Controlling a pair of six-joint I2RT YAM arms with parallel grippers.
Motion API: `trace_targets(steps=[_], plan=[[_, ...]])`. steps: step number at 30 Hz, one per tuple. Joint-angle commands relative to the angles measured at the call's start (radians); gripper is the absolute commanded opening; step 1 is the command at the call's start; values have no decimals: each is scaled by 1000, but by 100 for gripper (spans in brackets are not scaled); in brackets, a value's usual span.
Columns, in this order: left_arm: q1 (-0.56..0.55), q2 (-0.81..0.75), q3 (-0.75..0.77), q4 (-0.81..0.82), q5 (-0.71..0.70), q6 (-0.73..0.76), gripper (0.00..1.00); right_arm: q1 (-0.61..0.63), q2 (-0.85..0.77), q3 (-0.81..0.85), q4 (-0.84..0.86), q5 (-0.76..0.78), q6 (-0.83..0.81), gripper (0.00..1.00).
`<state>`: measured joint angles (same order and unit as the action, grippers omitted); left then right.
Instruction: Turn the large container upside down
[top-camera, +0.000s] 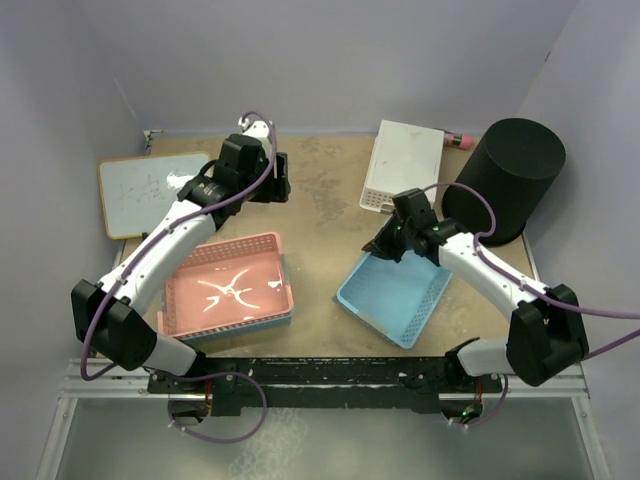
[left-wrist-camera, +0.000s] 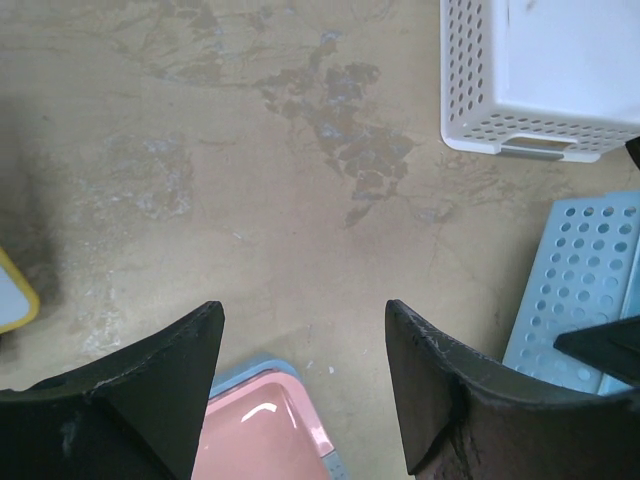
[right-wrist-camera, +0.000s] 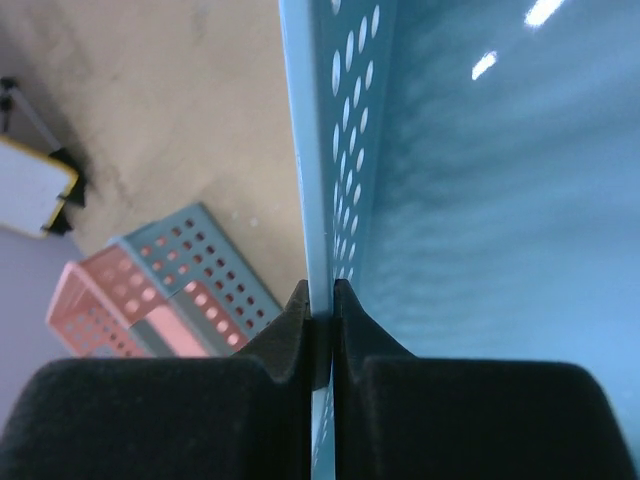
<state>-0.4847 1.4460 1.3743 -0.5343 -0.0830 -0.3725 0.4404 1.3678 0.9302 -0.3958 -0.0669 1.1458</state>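
Now, from the top camera you can see the large container (top-camera: 505, 180), a tall round black plastic pot. It stands at the far right corner of the bench (top-camera: 320, 250), close to the right wall and near the white perforated plastic basket (top-camera: 400, 165). Its upper face reads as flat matte black, and you cannot tell from here whether that is the mouth or the base. Neither arm touches it. Your right hand (top-camera: 380, 243) sits at the corner of the light blue perforated plastic basket (top-camera: 400, 290), just in front of the pot. Your left hand (top-camera: 282, 178) hangs over the far middle of the bench, well apart from the pot.

On the left wrist view the fingers are spread wide with nothing between them. Below them is bare, stained bench, with part of the pink basket at the bottom, part of the blue one at right and a corner of the white basket at upper right. The pot does not show.

On the right wrist view the fingers are pressed together on the blue basket's thin wall, pinching it. Again the pot is out of sight.

Expect the pot to be light and stiff, but its smooth, tapering sides look likely to slip. It also looks too broad for one hand to span. Pinching the rim wall, or pressing it between both hands on opposite sides, seems the safer hold. You would have to free the right hand first, and there is little room beside the wall.
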Motion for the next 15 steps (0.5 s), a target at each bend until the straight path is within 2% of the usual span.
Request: trace_targets(steps=[1,9,15], plan=[[20,-40,94,-46,-87,61,63,52,-42,55,161,-100,32,0],[73,-42,139,-109,-106,66,63,90,-11,55,539,-339,38,0],[86,-30,149,-101,-77,54,63,90,-44,2,788,-450,61,0]])
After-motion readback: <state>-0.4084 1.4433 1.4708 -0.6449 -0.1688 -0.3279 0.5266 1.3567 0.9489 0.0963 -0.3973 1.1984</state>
